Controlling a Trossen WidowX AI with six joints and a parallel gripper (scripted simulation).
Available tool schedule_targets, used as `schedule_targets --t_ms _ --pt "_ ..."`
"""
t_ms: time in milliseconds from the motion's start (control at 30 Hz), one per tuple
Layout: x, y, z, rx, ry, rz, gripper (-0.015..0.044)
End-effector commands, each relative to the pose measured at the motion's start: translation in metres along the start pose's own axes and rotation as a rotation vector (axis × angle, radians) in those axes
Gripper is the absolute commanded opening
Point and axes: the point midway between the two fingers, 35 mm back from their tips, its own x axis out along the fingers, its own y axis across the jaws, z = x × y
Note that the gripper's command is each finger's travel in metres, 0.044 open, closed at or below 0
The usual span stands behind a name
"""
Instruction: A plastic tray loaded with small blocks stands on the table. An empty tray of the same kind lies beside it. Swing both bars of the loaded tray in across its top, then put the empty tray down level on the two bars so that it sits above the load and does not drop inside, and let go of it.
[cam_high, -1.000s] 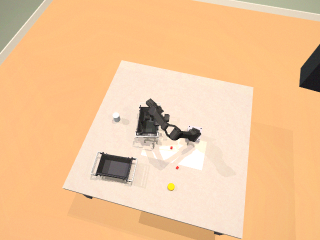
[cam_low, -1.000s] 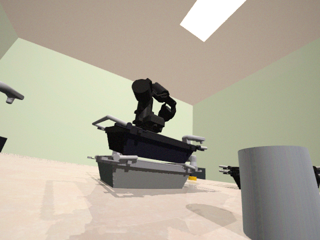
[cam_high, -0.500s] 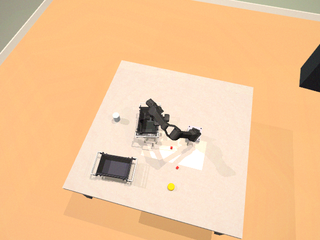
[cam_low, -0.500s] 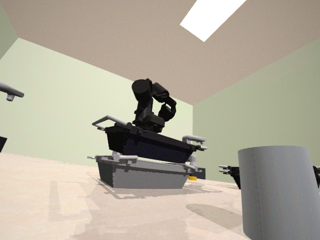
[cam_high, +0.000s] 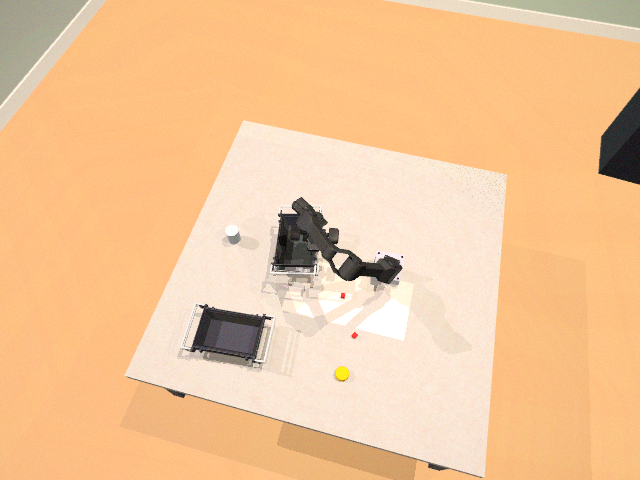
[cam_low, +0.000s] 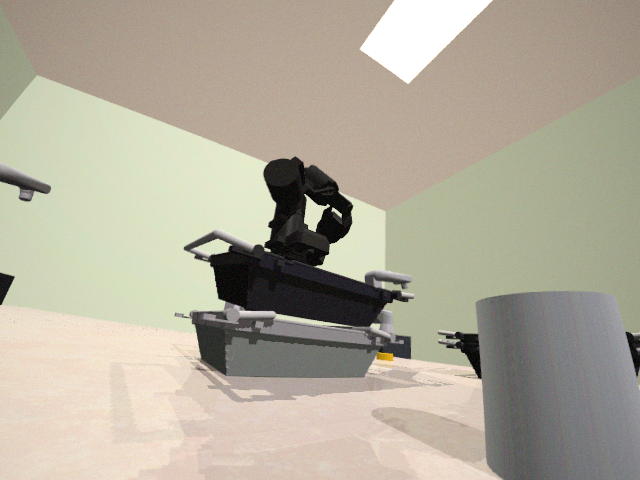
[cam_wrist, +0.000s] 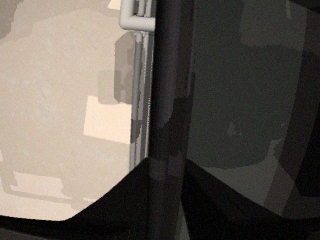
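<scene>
My gripper (cam_wrist: 166, 166) is shut on the side rim of the empty tray. That dark tray (cam_high: 282, 248) (cam_low: 310, 289) (cam_wrist: 169, 75) is right above the loaded tray, its own white bars out over its ends. The loaded tray (cam_low: 299, 356) looks grey and stands on the table. Its white bars (cam_low: 258, 315) (cam_low: 385, 317) show near its ends, at the underside of the held tray. I cannot tell whether the held tray touches them or is fully level. The blocks inside are hidden, and the fingertips are hidden in the top and exterior views.
Another dark tray (cam_high: 203, 330) with bars out stands at the front left of the table. A grey cylinder (cam_high: 232, 235) (cam_low: 558, 382) stands left of the stacked trays. Two red cubes (cam_high: 342, 295) (cam_high: 354, 335) and a yellow disc (cam_high: 342, 373) lie toward the front.
</scene>
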Motion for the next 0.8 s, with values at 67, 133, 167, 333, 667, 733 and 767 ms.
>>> schedule_targets --t_ms 67,133,167,333,667,733,767 --pt "0.005 0.007 0.0 0.019 0.003 0.034 0.0" --pt "0.005 0.007 0.0 0.019 0.003 0.034 0.0" --pt "0.005 0.007 0.0 0.019 0.003 0.034 0.0" --pt "0.005 0.007 0.0 0.019 0.003 0.034 0.0" --pt "0.009 0.006 -0.001 0.013 0.002 0.023 0.0" --pt "0.012 0.009 -0.002 0.017 0.003 0.031 0.0" --pt "0.013 0.009 -0.002 0.019 0.003 0.033 0.0"
